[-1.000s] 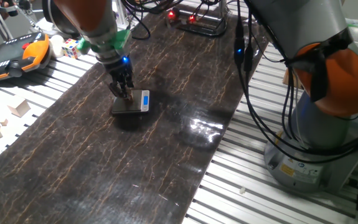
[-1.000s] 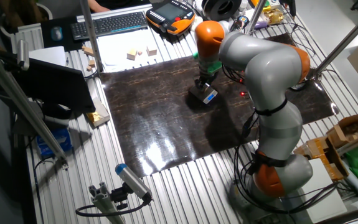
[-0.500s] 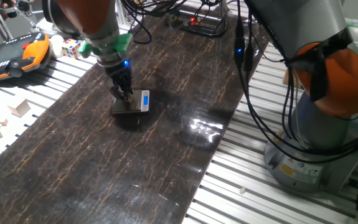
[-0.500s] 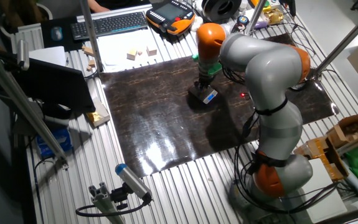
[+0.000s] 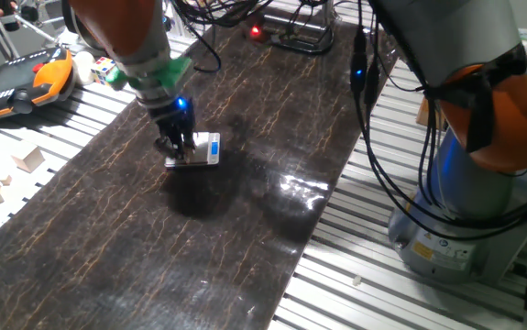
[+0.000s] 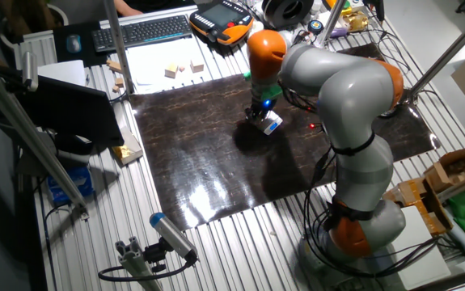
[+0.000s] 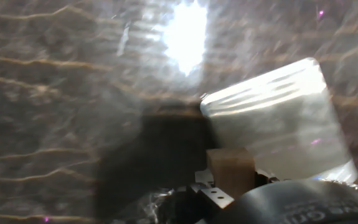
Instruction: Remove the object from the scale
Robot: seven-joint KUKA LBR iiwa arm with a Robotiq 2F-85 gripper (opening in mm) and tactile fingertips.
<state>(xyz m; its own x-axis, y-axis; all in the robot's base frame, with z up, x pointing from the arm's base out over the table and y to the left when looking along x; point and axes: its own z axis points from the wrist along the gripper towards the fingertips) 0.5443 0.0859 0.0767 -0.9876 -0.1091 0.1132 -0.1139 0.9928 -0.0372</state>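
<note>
The object [image 7: 230, 169], a tiny tan-brown wooden cube, shows in the hand view pinched between my fingertips, at the left edge of the scale's platform. The scale [image 7: 278, 124] is a small silver-grey slab that glares bright there. In one fixed view my gripper [image 5: 179, 147] points straight down at the left side of the scale [image 5: 203, 149], whose blue display strip faces right; the cube is hidden behind the fingers. The other fixed view shows the gripper [image 6: 260, 111] just above the scale [image 6: 270, 123]. Whether the cube still touches the platform I cannot tell.
A dark marbled mat [image 5: 153, 238] covers the slatted table. Pale wooden blocks [image 5: 27, 160] lie to its left, with a Rubik's cube [image 5: 105, 70] and an orange-black pendant [image 5: 25, 81] behind them. A keyboard [image 6: 143, 31] lies farther back, and cables hang near the arm's base [image 5: 465, 211].
The hand has shifted slightly left and toward the front. The scale's top has gone from dark to glaring bright, and a darker shadow lies on the mat below it.
</note>
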